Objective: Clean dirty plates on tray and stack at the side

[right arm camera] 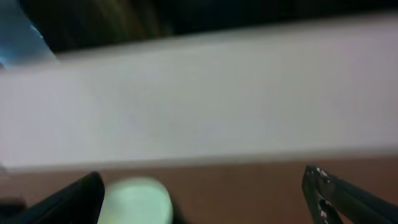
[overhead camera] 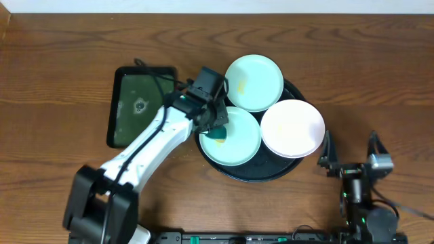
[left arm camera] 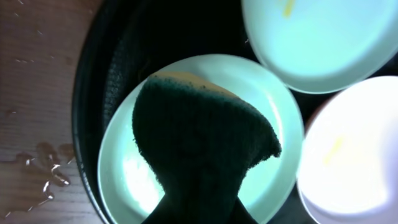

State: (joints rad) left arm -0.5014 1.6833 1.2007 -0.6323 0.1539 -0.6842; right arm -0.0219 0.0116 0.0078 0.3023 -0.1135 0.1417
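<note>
Clamped in the left gripper [overhead camera: 214,123], jaws closed on it: a dark green, rough-textured sponge [left arm camera: 199,137], with a thin yellowish edge along its top. Pressed down on the left half of the nearer pale mint-blue smooth round plate [overhead camera: 239,142], on the left side of the large round glossy black tray [overhead camera: 254,176] with a raised rim. Fingers hidden beneath the sponge in the left wrist view. At the tray's far edge, a second pale mint-blue round plate [overhead camera: 254,83], marked with a small yellow smear [overhead camera: 241,85] and meeting the nearer plate rim to rim. On the tray's right side, a white smooth round plate [overhead camera: 293,129] with a faint yellow streak [left arm camera: 336,149], its edge overlapping the nearer mint plate. Just right of that white plate, the right gripper [overhead camera: 349,150], fingers spread wide with nothing between them. Too blurred in the right wrist view to tell more. Left of the round tray, on the brown wooden table [overhead camera: 54,81], a smaller rectangular black tray [overhead camera: 139,105] with a wet greenish surface. Scattered water drops [left arm camera: 50,168] on the wood beside the round tray.
</note>
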